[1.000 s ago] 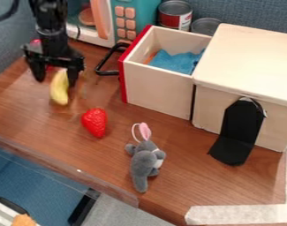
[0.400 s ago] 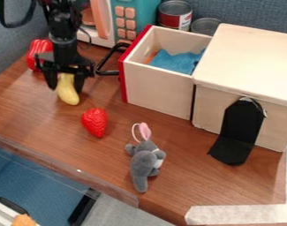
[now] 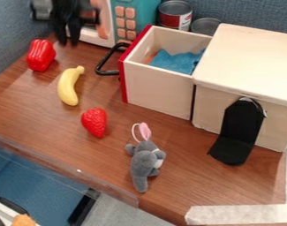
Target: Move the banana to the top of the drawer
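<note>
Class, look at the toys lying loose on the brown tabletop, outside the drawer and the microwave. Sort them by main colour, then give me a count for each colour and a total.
Red: 2 (bell pepper, strawberry)
Yellow: 1 (banana)
Grey: 1 (plush rabbit)
Total: 4

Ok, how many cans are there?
2. The red can stands behind the open drawer; the other can is beside it, partly hidden. More may be hidden.
</note>
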